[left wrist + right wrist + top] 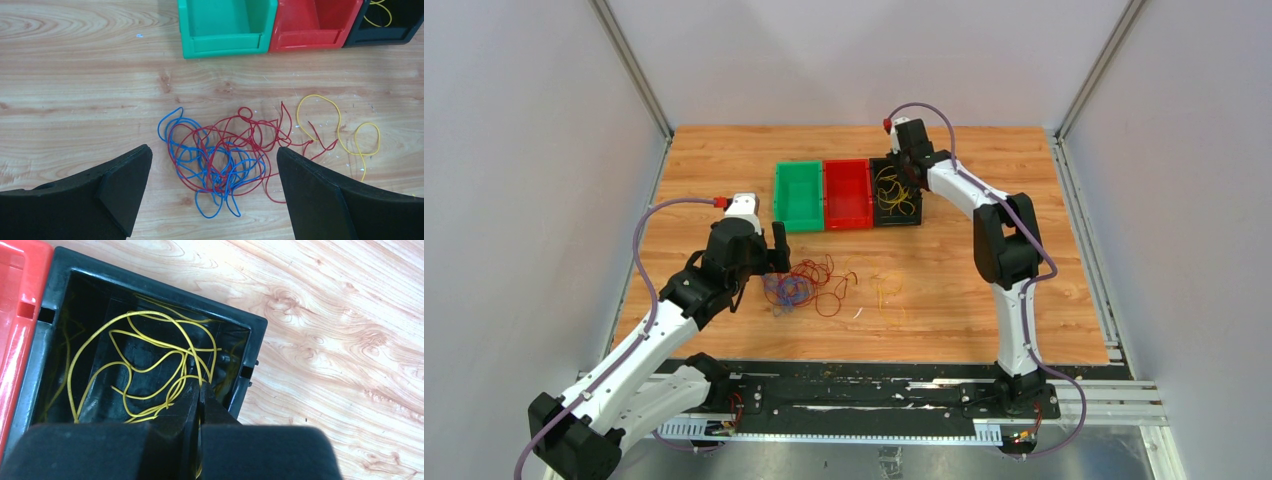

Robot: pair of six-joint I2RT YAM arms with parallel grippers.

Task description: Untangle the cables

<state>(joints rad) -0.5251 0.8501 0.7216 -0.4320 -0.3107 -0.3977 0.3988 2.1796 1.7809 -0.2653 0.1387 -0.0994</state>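
In the top view the left gripper (772,266) sits left of centre, at the edge of the red and blue cables (799,288) tangled on the wooden table (984,300). Only its wrist view shows the detail. The two black fingers (115,190) stand wide apart at the lower corners of the frame, holding nothing. The tangle lies on the wood between them, with blue loops to the left and red spreading right. Right of the tangle lies a loose yellow cable (340,132), and one red strand runs up to it. Along the upper edge run the green bin (225,46), the red bin (310,39) and a corner of the black bin (382,34).

The top view places the right gripper (896,180) down in the black bin, at upper centre. Only the right wrist view looks inside, where yellow cables (145,365) coil across the bin floor and the jaws are pressed together among them. Strands run right up to the tips; whether one is pinched cannot be told.
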